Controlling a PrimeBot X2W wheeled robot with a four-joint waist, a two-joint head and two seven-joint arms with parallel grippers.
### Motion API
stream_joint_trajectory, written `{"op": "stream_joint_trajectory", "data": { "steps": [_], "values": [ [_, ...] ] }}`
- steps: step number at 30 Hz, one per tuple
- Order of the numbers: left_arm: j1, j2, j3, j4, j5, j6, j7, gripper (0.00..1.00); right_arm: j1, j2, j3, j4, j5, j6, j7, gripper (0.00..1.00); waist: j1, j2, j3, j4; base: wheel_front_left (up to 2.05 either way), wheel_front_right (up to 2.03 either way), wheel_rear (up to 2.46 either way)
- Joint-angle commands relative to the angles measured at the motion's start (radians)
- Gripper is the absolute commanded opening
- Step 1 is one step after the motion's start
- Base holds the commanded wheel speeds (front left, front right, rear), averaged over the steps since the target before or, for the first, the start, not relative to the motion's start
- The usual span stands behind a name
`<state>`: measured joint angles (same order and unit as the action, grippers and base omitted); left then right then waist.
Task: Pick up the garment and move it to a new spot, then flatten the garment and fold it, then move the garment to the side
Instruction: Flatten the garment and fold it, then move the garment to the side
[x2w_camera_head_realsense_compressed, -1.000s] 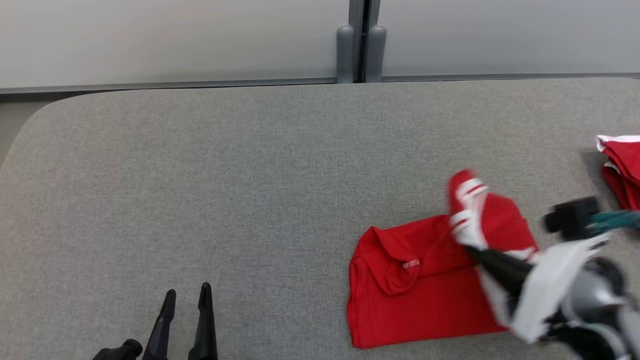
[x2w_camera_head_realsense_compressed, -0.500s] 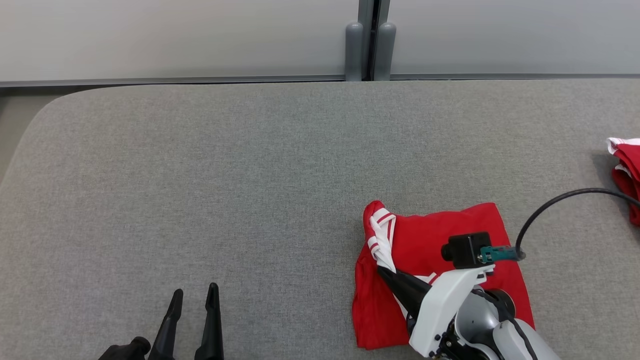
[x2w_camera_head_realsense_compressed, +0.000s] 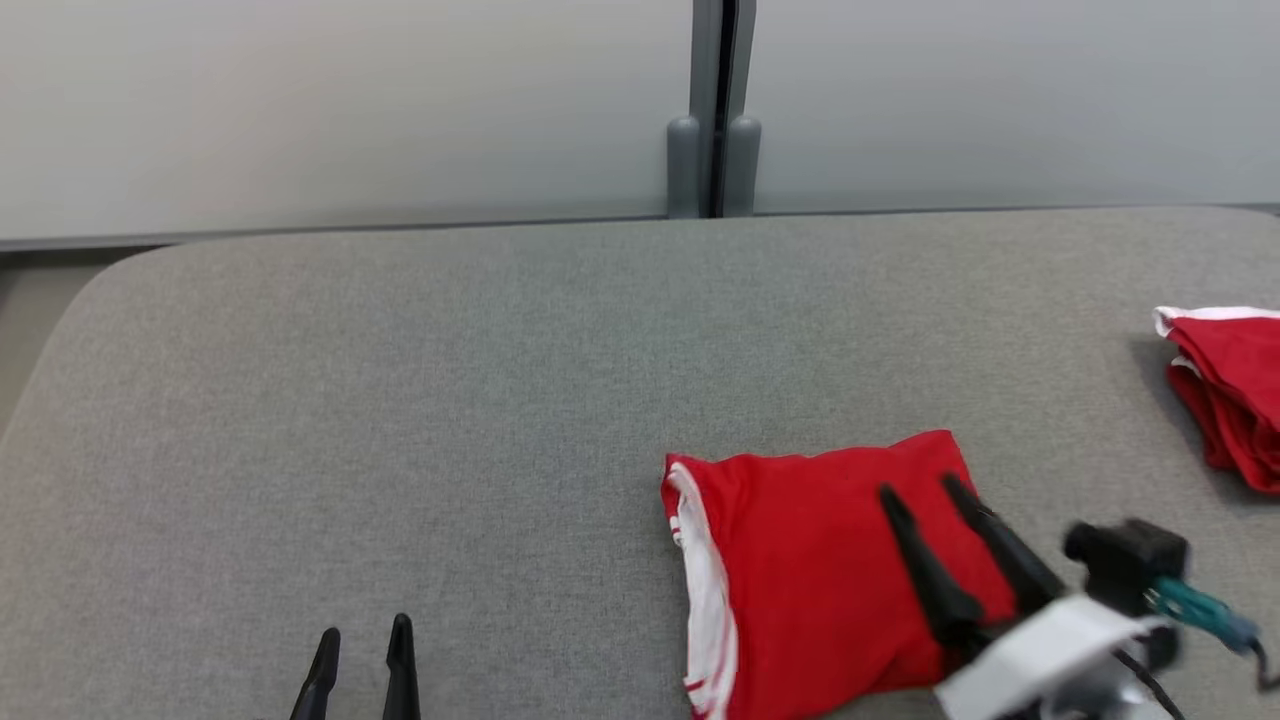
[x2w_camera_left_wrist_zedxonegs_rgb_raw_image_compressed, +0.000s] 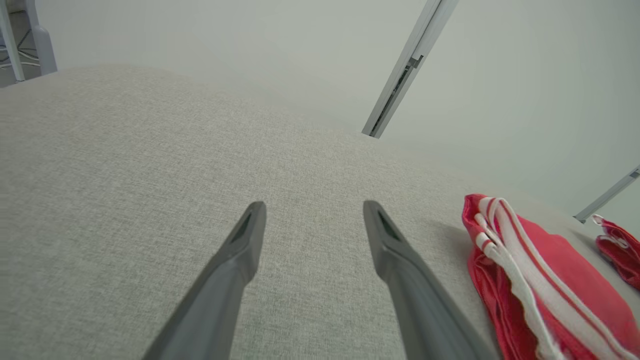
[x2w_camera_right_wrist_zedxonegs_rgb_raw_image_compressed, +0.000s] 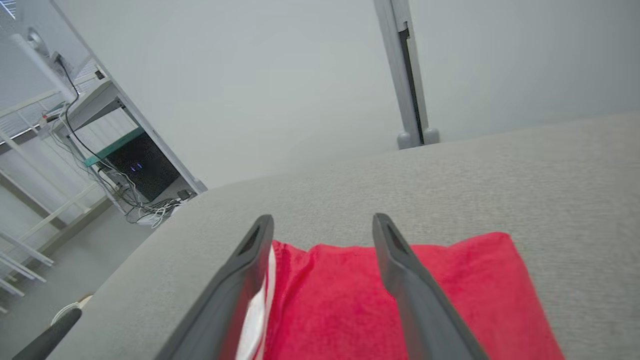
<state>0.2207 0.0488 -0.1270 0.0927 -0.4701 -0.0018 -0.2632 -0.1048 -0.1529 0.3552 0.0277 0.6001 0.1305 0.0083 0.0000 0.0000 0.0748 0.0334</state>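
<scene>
Currently the folded garment (x2w_camera_head_realsense_compressed: 820, 560) is lying on the grey table (x2w_camera_head_realsense_compressed: 400, 400), striped edge facing left, under the right gripper (x2w_camera_head_realsense_compressed: 917, 486), spread and empty; the left gripper (x2w_camera_head_realsense_compressed: 365, 628) is hovering likewise splayed, empty, a pale wall (x2w_camera_head_realsense_compressed: 300, 100) behind.

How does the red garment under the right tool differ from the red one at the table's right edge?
The folded garment lies as a flat, neat rectangle; the edge garment sits bunched in thick layers. The open right tool is over the folded garment, well apart from the edge garment. Both are red with white trim, on the grey table.
</scene>
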Motion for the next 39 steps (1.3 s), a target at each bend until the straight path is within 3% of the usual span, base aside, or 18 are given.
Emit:
{"op": "stream_joint_trajectory", "data": {
  "steps": [1, 8, 11, 19, 33, 36, 39],
  "values": [
    [0.017, 0.004, 0.012, -0.005, 0.021, -0.004, -0.001, 1.0, 0.05, -0.047, -0.041, 0.011, -0.044, 0.0, -0.053, 1.0, 0.0, 0.0, -0.033, -0.015, 0.0, 0.0, 0.0],
    [0.04, 0.003, 0.042, -0.013, 0.047, -0.013, -0.001, 1.0, 0.165, -0.125, -0.222, 0.156, -0.253, 0.0, -0.255, 1.0, 0.0, 0.0, -0.082, -0.021, 0.0, 0.0, 0.0],
    [0.047, 0.004, 0.053, -0.022, 0.072, -0.016, -0.001, 1.0, 0.197, -0.103, -0.293, 0.197, -0.313, 0.0, -0.274, 1.0, 0.0, 0.0, -0.097, -0.018, 0.0, 0.0, 0.0],
    [0.051, 0.003, 0.082, -0.045, 0.126, -0.028, -0.001, 1.0, 0.29, -0.018, -0.415, 0.128, -0.402, 0.0, -0.275, 1.0, 0.0, 0.0, -0.125, -0.007, 0.0, 0.0, 0.0],
    [0.05, 0.004, 0.091, -0.035, 0.139, -0.034, -0.001, 1.0, 0.263, -0.008, -0.388, 0.107, -0.384, 0.0, -0.274, 1.0, 0.0, 0.0, -0.114, -0.003, 0.0, 0.0, 0.0],
    [0.032, 0.003, 0.085, -0.033, 0.145, -0.037, -0.001, 1.0, 0.206, -0.054, -0.295, 0.16, -0.324, 0.0, -0.271, 1.0, 0.0, 0.0, -0.09, 0.006, 0.0, 0.0, 0.0],
    [0.019, 0.004, 0.072, -0.022, 0.147, -0.042, -0.001, 1.0, 0.117, -0.117, -0.204, 0.237, -0.261, 0.0, -0.179, 1.0, 0.0, 0.0, -0.068, 0.017, 0.0, 0.0, 0.0]
  ]
}}
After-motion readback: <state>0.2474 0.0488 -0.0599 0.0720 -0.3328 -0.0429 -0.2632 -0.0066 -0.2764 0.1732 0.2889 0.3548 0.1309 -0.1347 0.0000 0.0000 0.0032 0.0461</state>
